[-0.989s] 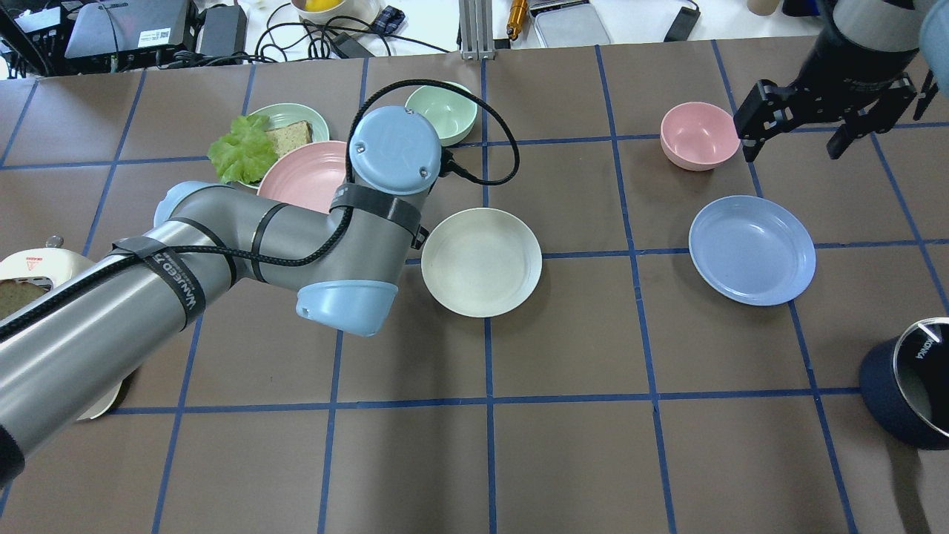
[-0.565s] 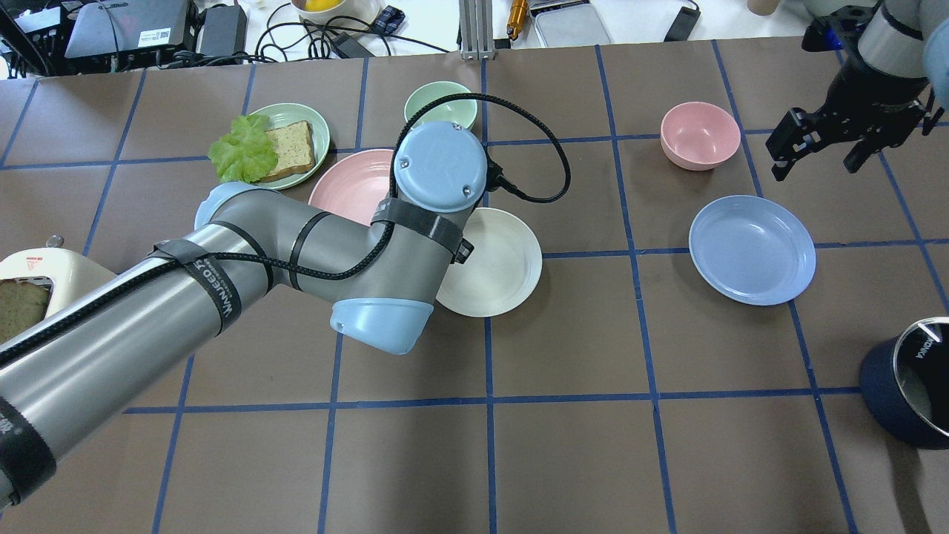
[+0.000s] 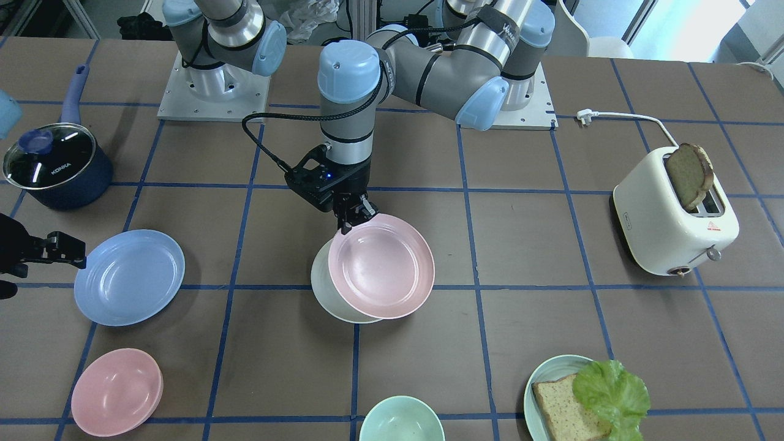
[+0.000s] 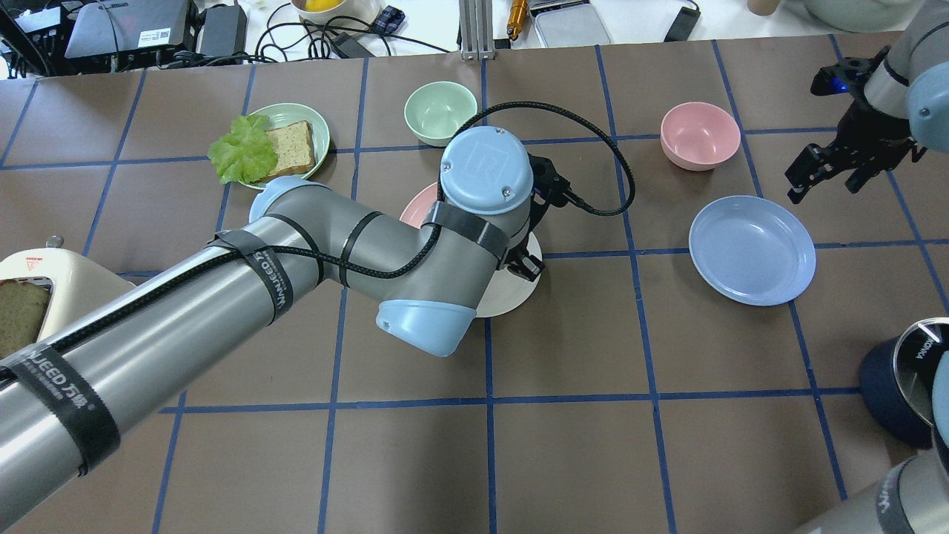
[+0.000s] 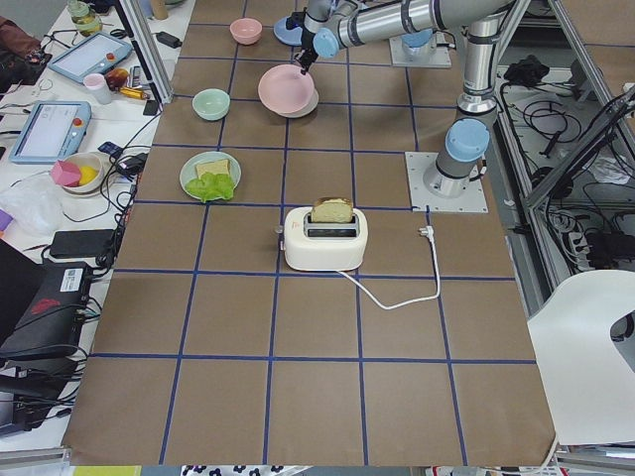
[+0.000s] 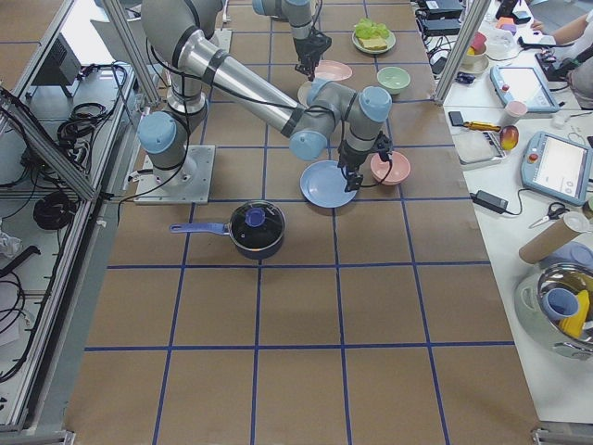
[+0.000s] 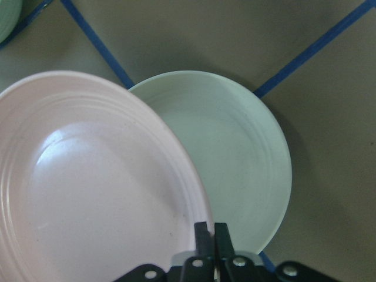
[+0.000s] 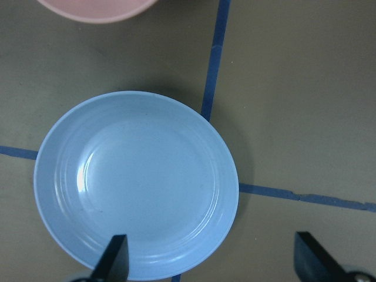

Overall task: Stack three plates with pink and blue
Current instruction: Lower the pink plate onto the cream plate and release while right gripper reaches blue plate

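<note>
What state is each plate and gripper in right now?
pink plate: gripped at its rim, overlapping the cream plate, off-centre.
cream plate: flat on table, partly covered.
blue plate: on table, empty, alone.
left gripper: shut on pink plate.
right gripper: open, above blue plate.

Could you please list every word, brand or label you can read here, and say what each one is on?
"KONKA": pot lid.
"WANJEED", then unclear characters: black strap on the left arm.
"UR" logo: that arm's blue joint cap.
Toaster badges: too small to read.
</note>
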{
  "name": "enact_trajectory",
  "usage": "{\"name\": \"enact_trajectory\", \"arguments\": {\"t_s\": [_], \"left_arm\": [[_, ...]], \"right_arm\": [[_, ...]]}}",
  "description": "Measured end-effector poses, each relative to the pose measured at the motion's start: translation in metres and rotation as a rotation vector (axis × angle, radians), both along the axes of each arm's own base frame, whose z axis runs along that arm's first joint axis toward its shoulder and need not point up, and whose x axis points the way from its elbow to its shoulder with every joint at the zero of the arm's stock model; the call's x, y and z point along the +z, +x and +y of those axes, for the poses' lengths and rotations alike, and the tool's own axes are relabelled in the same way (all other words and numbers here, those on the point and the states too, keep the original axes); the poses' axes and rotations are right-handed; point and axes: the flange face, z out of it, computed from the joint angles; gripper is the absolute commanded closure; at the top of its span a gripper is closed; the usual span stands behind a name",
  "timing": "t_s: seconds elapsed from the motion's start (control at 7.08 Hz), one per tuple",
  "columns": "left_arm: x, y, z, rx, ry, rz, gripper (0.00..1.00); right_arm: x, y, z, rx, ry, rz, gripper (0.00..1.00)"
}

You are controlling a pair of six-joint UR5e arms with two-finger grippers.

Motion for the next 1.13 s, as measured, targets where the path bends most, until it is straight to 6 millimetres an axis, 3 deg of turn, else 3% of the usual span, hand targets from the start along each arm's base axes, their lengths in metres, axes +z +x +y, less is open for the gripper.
{"name": "enact_trajectory", "arguments": {"t_s": [0.28,0.71,0.85,0.99,1.13], "left_arm": [[-0.025,-0.02,0.007,-0.038,0.034,-0.021,1.0],[-0.053,-0.027,0.008,-0.052,0.063,-0.056,1.0],[-0.055,-0.028,0.009,-0.054,0.065,-0.059,0.66],[-0.056,-0.029,0.008,-0.055,0.065,-0.06,0.22],[-0.055,-0.03,0.008,-0.055,0.06,-0.057,0.01]], "right_arm": [[-0.031,0.0,0.012,-0.012,0.007,-0.001,0.0],[-0.059,0.004,0.02,-0.01,-0.004,0.004,0.01],[-0.067,0.002,0.017,-0.005,-0.014,0.007,0.07],[-0.073,-0.003,0.013,-0.007,-0.033,0.016,0.13],[-0.08,-0.016,0.01,-0.018,-0.046,0.022,0.24]]}}
